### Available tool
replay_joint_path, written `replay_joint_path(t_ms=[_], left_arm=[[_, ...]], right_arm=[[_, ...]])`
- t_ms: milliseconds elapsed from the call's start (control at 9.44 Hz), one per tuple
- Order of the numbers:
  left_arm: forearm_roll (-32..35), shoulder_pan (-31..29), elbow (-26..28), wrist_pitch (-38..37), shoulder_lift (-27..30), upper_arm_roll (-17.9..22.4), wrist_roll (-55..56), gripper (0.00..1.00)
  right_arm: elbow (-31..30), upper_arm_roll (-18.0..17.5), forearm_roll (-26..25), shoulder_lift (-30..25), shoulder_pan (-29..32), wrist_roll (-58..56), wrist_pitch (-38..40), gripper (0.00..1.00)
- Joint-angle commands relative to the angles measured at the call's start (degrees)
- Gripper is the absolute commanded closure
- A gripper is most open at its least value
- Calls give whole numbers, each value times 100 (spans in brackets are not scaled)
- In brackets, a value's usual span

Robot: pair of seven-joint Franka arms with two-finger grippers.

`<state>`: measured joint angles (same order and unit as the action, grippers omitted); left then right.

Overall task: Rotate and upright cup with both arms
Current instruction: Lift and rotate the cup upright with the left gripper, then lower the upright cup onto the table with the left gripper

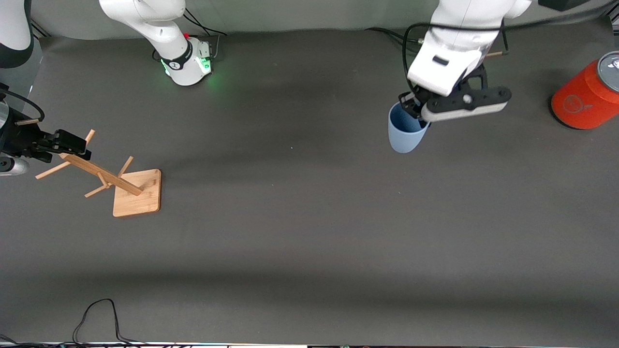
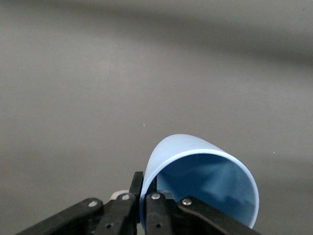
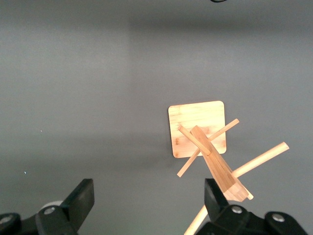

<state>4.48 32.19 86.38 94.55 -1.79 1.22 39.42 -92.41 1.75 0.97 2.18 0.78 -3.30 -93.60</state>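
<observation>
Between left gripper [image 1: 417, 112] jaws, cup [image 1: 405, 130]

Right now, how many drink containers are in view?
2: a blue cup held off the table by the left gripper, and an orange can at the left arm's table end.

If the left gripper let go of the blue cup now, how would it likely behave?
The cup looks like light, thin plastic, pinched at its rim by the left gripper. Its rounded base and tapered wall suggest it would tip and roll. The right gripper waits open over the wooden rack.

Matte plastic cup [image 1: 405, 133], bare wooden rack [image 1: 116, 181], glossy can [image 1: 587, 94]
</observation>
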Motion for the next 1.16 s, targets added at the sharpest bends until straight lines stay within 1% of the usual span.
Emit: replay_joint_path(t_ms=[0, 212, 318, 424, 529, 847, 1059], left_arm=[[-367, -134, 1535, 1132, 592, -34, 74, 100], [-570, -125, 2475, 2089, 461, -43, 144, 100], [-667, -117, 2585, 2103, 191, -43, 92, 100], [-685, -47, 2586, 2172, -203, -69, 66, 100], [-703, 110, 2577, 2425, -547, -96, 152, 100], [-712, 463, 2630, 3348, -1294, -96, 618, 100], [-712, 507, 2664, 3867, -1726, -96, 689, 100]], right_arm=[[-31, -16, -219, -42, 9, -144, -18, 0], [-31, -16, -220, -42, 1, -144, -18, 0], [-31, -16, -211, -42, 9, -145, -18, 0], [-31, -16, -211, -42, 9, -136, -1, 0], [-31, -16, -203, -42, 9, -136, -1, 0], [-40, -16, -150, -42, 9, -127, -1, 0], [-49, -16, -141, -42, 9, -127, 8, 0]])
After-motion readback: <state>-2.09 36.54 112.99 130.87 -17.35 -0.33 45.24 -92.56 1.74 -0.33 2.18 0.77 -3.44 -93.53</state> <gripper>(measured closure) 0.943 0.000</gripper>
